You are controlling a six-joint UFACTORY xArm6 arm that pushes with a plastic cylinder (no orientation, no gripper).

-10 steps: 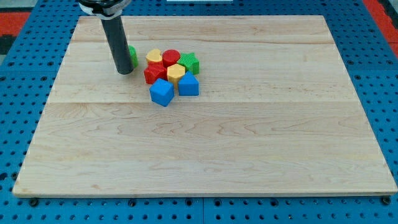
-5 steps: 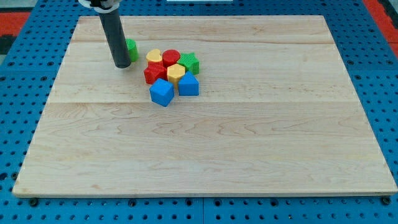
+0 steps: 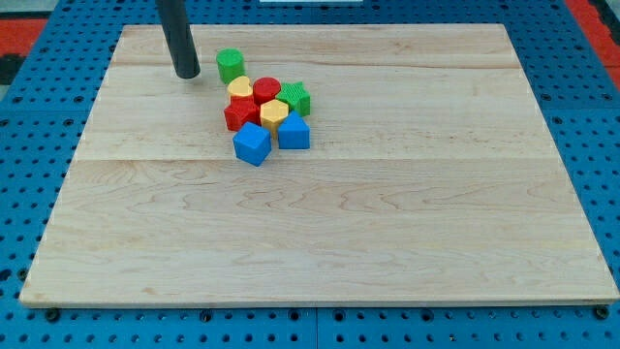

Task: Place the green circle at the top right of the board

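Observation:
The green circle (image 3: pixel 230 66) stands on the wooden board (image 3: pixel 387 223) in the upper left part of the view, just above the cluster of blocks. My tip (image 3: pixel 188 74) rests on the board to the circle's left, a small gap apart from it. The dark rod rises from the tip out of the view's top.
A tight cluster sits below and right of the circle: a yellow block (image 3: pixel 240 89), a red circle (image 3: pixel 267 89), a green star (image 3: pixel 295 98), a red star (image 3: pixel 239 114), a yellow hexagon (image 3: pixel 274 114), a blue cube (image 3: pixel 252 143) and another blue block (image 3: pixel 294 133).
My tip has moved toward the view's top and slightly left. The green circle, earlier half hidden behind the rod, has moved up and right and now shows fully.

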